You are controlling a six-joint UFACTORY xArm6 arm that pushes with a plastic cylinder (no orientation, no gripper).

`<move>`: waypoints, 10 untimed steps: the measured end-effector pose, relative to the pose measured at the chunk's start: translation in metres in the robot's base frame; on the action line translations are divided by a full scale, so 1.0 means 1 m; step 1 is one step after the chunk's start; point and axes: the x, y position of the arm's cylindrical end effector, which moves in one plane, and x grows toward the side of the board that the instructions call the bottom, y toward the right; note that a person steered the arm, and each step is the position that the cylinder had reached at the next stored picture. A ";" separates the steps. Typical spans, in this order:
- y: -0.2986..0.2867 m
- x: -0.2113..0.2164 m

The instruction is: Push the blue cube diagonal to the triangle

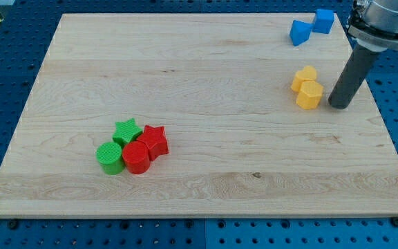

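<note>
The blue cube sits near the view's top right corner of the wooden board. The blue triangle lies just to its lower left, touching or nearly touching it. My tip rests on the board at the view's right, well below the blue blocks and just right of two yellow blocks.
A yellow hexagonal block and a yellow heart-shaped block stand together left of my tip. At the view's lower left are a green star, a green cylinder, a red star and a red cylinder, clustered together.
</note>
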 end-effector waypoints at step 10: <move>-0.029 -0.238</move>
